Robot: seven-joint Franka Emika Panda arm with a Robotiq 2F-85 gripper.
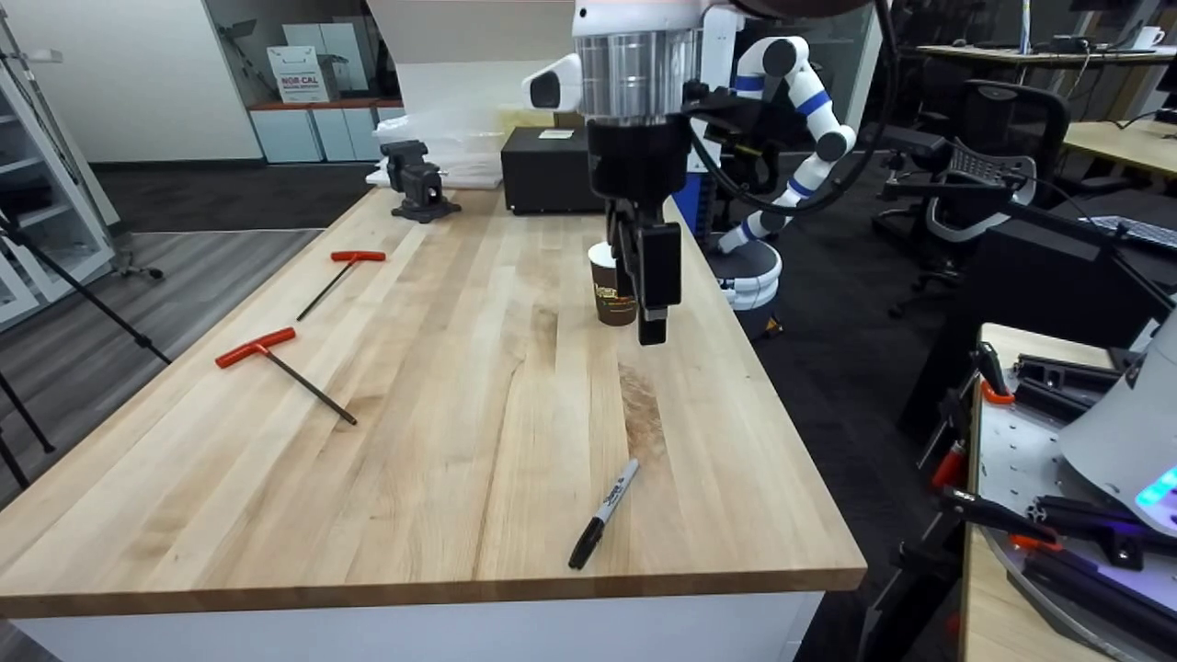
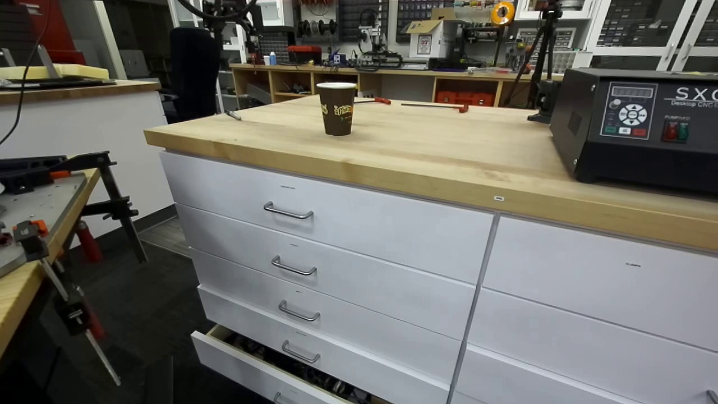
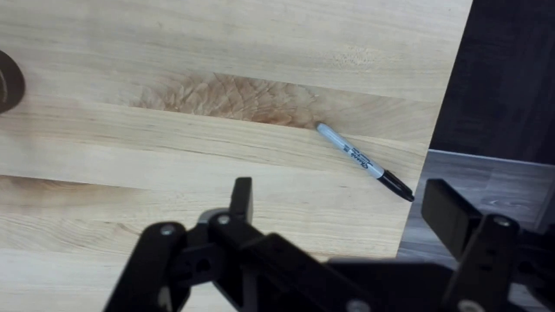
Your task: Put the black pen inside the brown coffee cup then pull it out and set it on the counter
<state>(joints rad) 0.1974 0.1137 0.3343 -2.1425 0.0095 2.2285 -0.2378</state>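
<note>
The black pen [image 1: 602, 515], with a silvery barrel and black cap, lies on the counter [image 1: 414, 441] near its front edge. In the wrist view the pen [image 3: 364, 161] lies diagonally, its cap at the counter's edge. The brown coffee cup [image 1: 607, 290] stands upright with a white rim; it also shows in an exterior view [image 2: 337, 115] and partly at the left edge of the wrist view [image 3: 9, 82]. My gripper [image 3: 342, 201] is open and empty, above the counter. In an exterior view the gripper [image 1: 651, 322] hangs in front of the cup and partly covers it.
Two red-handled tools [image 1: 257, 348] [image 1: 357, 256] lie on the counter's left side. A black box [image 1: 552, 170] and a black vise [image 1: 421, 188] stand at the far end. A side bench with clamps [image 1: 1021, 469] is at the right.
</note>
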